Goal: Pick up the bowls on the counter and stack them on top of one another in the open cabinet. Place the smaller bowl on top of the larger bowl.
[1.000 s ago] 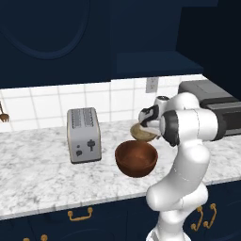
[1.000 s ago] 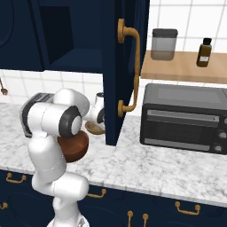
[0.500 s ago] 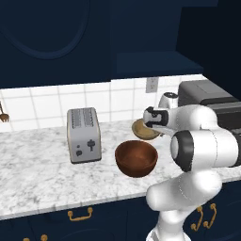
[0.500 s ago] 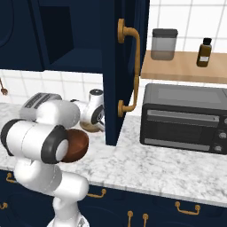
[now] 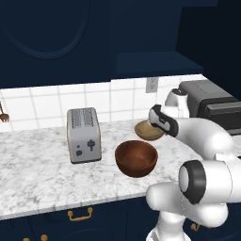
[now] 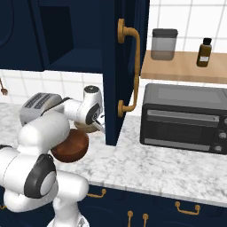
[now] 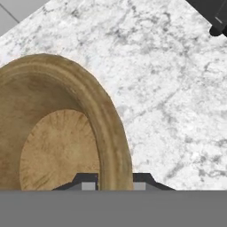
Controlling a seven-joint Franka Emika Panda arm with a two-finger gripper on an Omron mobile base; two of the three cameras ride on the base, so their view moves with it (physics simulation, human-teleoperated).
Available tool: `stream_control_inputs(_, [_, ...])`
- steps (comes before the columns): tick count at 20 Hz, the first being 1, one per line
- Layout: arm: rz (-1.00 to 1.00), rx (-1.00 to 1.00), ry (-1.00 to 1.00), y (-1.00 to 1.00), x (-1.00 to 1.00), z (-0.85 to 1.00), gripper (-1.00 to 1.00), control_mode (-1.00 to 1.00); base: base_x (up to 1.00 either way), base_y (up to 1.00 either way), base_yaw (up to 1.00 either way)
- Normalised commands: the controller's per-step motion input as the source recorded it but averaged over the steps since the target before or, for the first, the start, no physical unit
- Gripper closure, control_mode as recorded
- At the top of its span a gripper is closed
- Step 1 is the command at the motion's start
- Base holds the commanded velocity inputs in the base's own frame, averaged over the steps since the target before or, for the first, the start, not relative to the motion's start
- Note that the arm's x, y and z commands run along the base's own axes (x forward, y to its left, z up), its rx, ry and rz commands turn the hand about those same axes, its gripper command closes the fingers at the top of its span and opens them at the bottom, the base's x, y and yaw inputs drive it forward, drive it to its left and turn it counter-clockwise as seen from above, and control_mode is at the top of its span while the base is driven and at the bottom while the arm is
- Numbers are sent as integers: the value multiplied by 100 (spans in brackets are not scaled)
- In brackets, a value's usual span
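The smaller bowl [image 5: 148, 131] [image 7: 53, 133], light tan, is held just above the marbled counter [image 5: 37, 169] behind the larger bowl [image 5: 136, 158] [image 6: 71, 146], which is dark reddish-brown and stands apart from it. My gripper [image 5: 154, 124] [image 7: 115, 181] reaches down over the smaller bowl's right rim. In the hand view the rim runs between the two fingertips [image 7: 88, 181], and the gripper is shut on it. The open cabinet's navy shelf [image 5: 150, 63] is above and behind the bowls. In the right base view my arm hides most of the smaller bowl [image 6: 87, 129].
A silver toaster [image 5: 84, 135] stands left of the bowls. A black toaster oven [image 6: 184, 117] sits to the right. The open cabinet door [image 6: 126, 66] with a brass handle hangs between them. A wooden shelf [image 6: 186, 71] carries a jar and a bottle.
The arm's elbow has swung down and to the right while the hand stayed at the smaller bowl. The fingers have closed a little further on its rim.
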Motion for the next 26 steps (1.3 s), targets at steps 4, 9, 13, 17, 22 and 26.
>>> stream_control_inputs(4, [5, 0, -4, 5, -60, 9, 100, -100, 0, 0, 0])
stream_control_inputs(9, [6, 0, -7, 18, -33, 13, 100, -100, 0, 0, 0])
stream_control_inputs(13, [10, -1, 0, 29, -28, 3, 100, -100, 0, 0, 0])
stream_control_inputs(17, [15, -15, 0, 56, -7, 0, 100, -100, 0, 0, 0])
stream_control_inputs(22, [12, -16, 1, 34, -14, -2, 100, -100, 0, 0, 0])
stream_control_inputs(26, [7, -3, 0, 4, -20, -28, 100, -100, 0, 0, 0])
